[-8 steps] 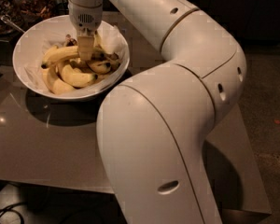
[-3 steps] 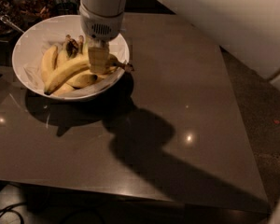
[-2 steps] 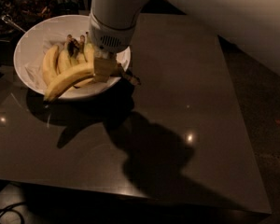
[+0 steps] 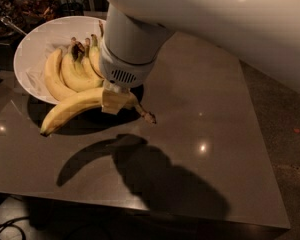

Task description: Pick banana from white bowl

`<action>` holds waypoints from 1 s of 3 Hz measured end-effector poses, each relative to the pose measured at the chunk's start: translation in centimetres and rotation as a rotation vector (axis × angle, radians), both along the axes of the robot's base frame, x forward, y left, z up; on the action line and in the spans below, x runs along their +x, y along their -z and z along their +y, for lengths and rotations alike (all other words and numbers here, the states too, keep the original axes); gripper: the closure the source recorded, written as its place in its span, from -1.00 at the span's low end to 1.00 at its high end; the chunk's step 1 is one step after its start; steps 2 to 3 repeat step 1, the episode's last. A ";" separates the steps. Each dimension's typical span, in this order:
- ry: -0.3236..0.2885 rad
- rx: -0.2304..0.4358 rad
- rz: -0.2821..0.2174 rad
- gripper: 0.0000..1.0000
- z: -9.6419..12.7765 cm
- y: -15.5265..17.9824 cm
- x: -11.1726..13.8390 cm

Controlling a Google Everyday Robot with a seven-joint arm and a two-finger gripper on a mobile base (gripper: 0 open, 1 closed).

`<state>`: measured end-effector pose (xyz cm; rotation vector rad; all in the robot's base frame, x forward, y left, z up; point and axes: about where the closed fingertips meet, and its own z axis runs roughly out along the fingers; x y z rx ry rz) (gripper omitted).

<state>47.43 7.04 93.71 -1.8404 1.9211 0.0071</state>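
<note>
The banana (image 4: 72, 111) now hangs lifted beyond the rim of the white bowl (image 4: 35, 39) at upper left; my claw (image 4: 115, 100) pinches its stem end.

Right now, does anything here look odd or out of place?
One banana is out of the bowl: the tool holds it near its stem, tilted in the air over the table, with its shadow below. The bunch lies in the bowl. Nothing looks spilled or damaged.

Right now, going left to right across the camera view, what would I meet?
White bowl → bunch inside it → end effector over the bowl's right edge, clamped on the banana → table.
</note>
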 end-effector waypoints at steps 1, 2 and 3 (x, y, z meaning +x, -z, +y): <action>0.004 -0.003 0.001 1.00 -0.2 0.2 -0.4; 0.004 -0.003 0.001 1.00 -0.2 0.2 -0.4; 0.004 -0.003 0.001 1.00 -0.2 0.2 -0.4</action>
